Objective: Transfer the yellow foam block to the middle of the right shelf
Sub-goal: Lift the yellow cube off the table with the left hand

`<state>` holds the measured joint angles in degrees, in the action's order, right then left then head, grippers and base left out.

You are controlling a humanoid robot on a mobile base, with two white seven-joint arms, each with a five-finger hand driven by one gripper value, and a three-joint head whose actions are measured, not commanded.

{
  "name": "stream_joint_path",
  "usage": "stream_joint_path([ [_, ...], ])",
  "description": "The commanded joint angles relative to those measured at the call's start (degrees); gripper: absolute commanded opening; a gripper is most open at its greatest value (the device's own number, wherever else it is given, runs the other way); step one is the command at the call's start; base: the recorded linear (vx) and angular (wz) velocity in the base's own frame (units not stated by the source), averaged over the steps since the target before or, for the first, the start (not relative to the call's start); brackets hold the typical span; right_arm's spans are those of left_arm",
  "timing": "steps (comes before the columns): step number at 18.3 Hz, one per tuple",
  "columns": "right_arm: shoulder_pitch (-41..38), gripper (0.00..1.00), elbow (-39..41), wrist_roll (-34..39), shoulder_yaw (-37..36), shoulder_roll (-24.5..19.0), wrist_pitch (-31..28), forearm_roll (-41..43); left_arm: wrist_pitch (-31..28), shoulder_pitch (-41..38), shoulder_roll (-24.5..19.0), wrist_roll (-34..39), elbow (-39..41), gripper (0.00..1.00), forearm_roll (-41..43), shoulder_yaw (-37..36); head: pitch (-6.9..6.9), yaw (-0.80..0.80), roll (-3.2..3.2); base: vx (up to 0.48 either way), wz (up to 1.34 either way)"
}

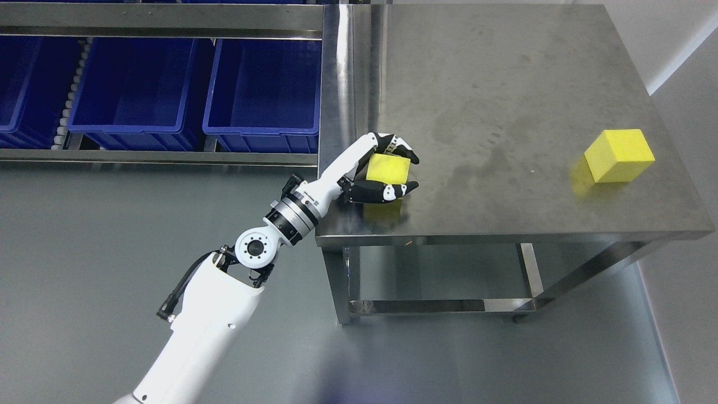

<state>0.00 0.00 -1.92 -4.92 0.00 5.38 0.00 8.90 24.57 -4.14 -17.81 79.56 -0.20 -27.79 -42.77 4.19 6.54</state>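
Observation:
A yellow foam block (388,169) is near the left front corner of the steel table (505,90), a little above its surface, with its reflection showing below. My left hand (392,171) is shut on it, black fingers (399,147) curled over its far side and the thumb along its near side. The white left arm (207,320) comes in from the lower left. A second yellow foam block (618,155) sits alone near the table's right edge. The right arm is out of view.
A steel shelf rack (162,28) stands to the left of the table, holding three blue bins (263,92) side by side. Grey floor lies in front. A pale wall (673,33) runs along the right behind the table.

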Motion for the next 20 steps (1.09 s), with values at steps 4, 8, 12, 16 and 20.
stream_joint_path([
  [4,-0.1,1.0,1.0,0.0,0.0,1.0,0.1,-0.2,-0.1,1.2,-0.6,-0.1,1.6,0.0,1.8,3.1,0.0,0.0,0.0,0.0,0.0],
  [8,-0.1,1.0,1.0,0.0,0.0,1.0,0.1,-0.2,1.1,4.2,-1.0,-0.1,2.4,0.0,1.8,7.8,0.0,0.0,0.0,0.0,0.0],
  [12,-0.1,1.0,1.0,0.0,0.0,1.0,0.1,-0.2,2.2,7.2,-1.0,-0.1,3.8,0.0,1.7,12.0,0.0,0.0,0.0,0.0,0.04],
  [16,-0.1,1.0,1.0,0.0,0.0,1.0,0.1,-0.2,2.2,7.6,-3.9,0.1,6.1,0.0,1.6,15.1,0.0,0.0,0.0,0.001,0.01],
  [20,-0.1,1.0,1.0,0.0,0.0,1.0,0.1,-0.2,2.2,5.8,-6.6,0.3,8.6,0.0,-0.1,20.2,0.0,0.0,0.0,-0.013,0.13],
])
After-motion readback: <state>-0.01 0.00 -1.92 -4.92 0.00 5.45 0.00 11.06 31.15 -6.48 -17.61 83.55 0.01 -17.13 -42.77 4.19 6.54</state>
